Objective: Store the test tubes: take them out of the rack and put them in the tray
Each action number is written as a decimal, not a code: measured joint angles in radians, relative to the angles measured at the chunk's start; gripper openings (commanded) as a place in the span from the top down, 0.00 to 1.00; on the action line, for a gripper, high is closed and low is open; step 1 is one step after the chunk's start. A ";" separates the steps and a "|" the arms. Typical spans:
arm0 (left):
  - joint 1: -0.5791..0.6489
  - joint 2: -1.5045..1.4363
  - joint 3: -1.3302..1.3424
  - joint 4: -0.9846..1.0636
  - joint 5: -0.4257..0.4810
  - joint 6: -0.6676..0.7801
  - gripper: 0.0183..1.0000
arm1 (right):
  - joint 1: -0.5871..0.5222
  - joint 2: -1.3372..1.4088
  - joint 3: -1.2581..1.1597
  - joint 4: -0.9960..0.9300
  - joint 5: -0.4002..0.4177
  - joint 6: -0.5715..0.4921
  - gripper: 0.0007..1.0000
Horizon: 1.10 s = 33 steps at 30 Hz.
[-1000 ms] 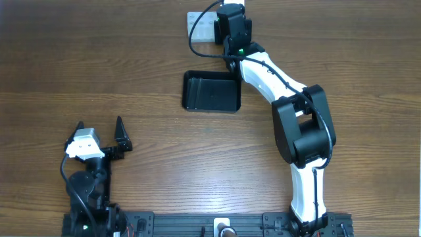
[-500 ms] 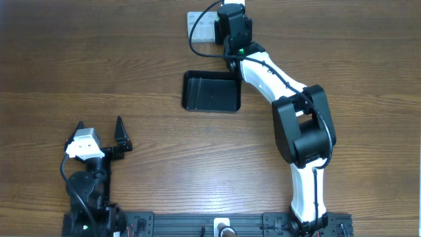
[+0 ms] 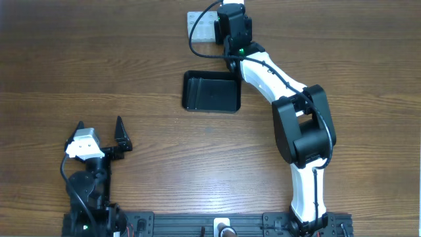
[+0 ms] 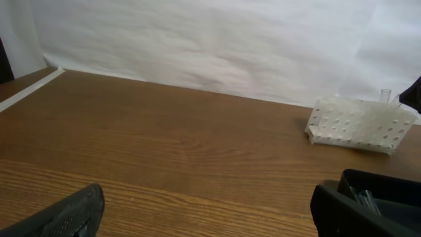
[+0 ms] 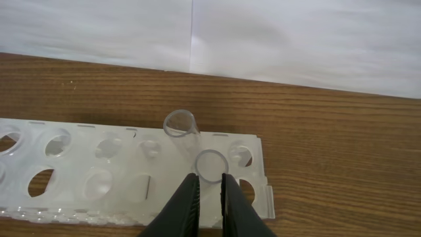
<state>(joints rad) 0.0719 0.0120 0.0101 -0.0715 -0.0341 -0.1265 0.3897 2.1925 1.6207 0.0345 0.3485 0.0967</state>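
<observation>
Just 2 tubes [image 5: 181, 125] upright in rack [image 5: 79, 178]; tray [image 3: 186, 92] nr, contents unclear

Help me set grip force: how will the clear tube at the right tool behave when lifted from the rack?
The tube looks thin-walled and clear, so probably light and crackable. Its smooth round side may slip. Standing in the rack, it should lift straight.

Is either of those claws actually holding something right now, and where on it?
The right gripper flanks a test tube just below its rim, in the rack; whether it grips cannot be told. The left gripper is open, empty.
</observation>
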 measured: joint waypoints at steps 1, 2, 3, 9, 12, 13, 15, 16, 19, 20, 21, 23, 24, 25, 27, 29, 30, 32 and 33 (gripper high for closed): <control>0.000 0.000 0.000 0.000 0.000 0.000 0.00 | 0.000 -0.002 0.000 0.000 0.000 0.000 0.90; 0.000 0.000 0.000 0.000 0.000 0.000 0.00 | 0.000 -0.006 0.000 -0.003 0.001 -0.001 0.90; 0.000 0.000 0.000 0.000 0.000 0.000 0.00 | 0.000 -0.011 0.000 -0.004 0.003 -0.003 0.91; 0.000 0.000 0.000 0.000 0.000 0.000 0.00 | 0.003 -0.069 0.000 -0.011 0.003 -0.004 0.91; 0.000 0.000 0.000 0.000 0.000 0.000 0.00 | 0.006 -0.100 0.000 -0.023 0.003 -0.003 0.91; 0.000 0.000 0.000 0.000 0.000 0.000 0.00 | 0.007 -0.109 0.000 -0.026 0.004 -0.003 0.91; 0.000 0.000 0.000 0.000 0.000 0.000 0.00 | 0.010 -0.124 0.000 -0.033 0.004 -0.003 0.89; 0.000 0.000 0.000 0.000 0.000 0.000 0.00 | 0.012 -0.132 0.000 -0.037 0.004 -0.003 0.87; 0.000 0.000 0.000 0.000 0.000 0.000 0.00 | 0.016 -0.148 0.001 -0.056 0.003 -0.003 0.73; 0.000 0.000 0.000 0.000 0.000 0.000 0.00 | 0.017 -0.150 0.001 -0.062 0.004 -0.005 0.66; 0.000 0.000 0.000 0.000 0.000 0.000 0.00 | 0.017 -0.152 0.001 -0.073 0.004 -0.007 0.61; 0.000 0.000 0.000 0.000 0.000 0.000 0.00 | 0.017 -0.153 0.001 -0.099 0.005 -0.011 0.47; 0.000 0.000 0.000 0.000 0.000 0.000 0.00 | 0.015 -0.153 0.001 -0.110 0.006 -0.010 0.42; 0.000 0.000 0.000 0.000 0.000 0.000 0.00 | 0.013 -0.153 0.001 -0.120 0.006 -0.011 0.37; 0.000 0.000 0.000 0.000 0.000 0.000 0.00 | 0.010 -0.153 0.001 -0.125 0.007 -0.004 0.26; 0.000 0.000 0.000 0.000 0.000 0.000 0.00 | 0.007 -0.153 0.001 -0.124 0.008 -0.006 0.24; 0.000 0.000 0.000 0.000 0.000 0.000 0.00 | 0.005 -0.151 0.001 -0.118 0.008 -0.008 0.23; 0.000 0.000 0.000 0.000 0.000 0.000 0.00 | 0.003 -0.146 0.001 -0.105 0.008 -0.010 0.21; 0.000 0.000 0.000 0.000 0.000 0.000 0.00 | 0.003 -0.143 0.001 -0.099 0.008 -0.010 0.21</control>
<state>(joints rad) 0.0719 0.0120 0.0101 -0.0715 -0.0341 -0.1265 0.3923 2.0495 1.6215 -0.0647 0.3561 0.0868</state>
